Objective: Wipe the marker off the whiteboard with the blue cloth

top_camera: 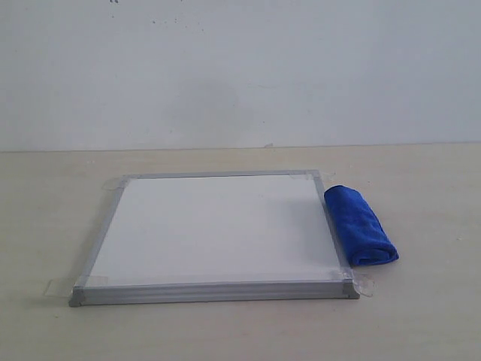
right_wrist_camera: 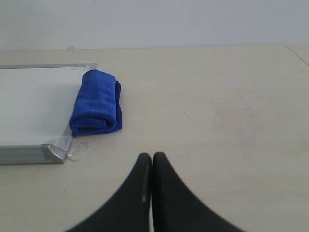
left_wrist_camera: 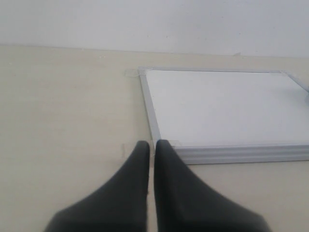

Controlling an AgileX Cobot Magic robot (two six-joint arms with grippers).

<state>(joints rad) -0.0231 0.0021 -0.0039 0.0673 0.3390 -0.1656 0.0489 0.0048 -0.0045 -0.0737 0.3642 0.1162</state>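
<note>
The whiteboard (top_camera: 214, 226) lies flat on the table, silver-framed, with clear tape at its corners. Its white face shows no marker line in any view. The blue cloth (top_camera: 359, 224) lies rolled up on the table, touching the board's right frame edge. In the right wrist view the blue cloth (right_wrist_camera: 95, 102) sits beside the whiteboard (right_wrist_camera: 29, 106), well ahead of my right gripper (right_wrist_camera: 152, 155), which is shut and empty. My left gripper (left_wrist_camera: 152, 143) is shut and empty, well short of the whiteboard (left_wrist_camera: 222, 108). Neither gripper appears in the exterior view.
The beige table (top_camera: 421, 316) runs back to a plain white wall (top_camera: 240, 68). Clear tape tabs (top_camera: 56, 287) stick out from the board's corners onto the table.
</note>
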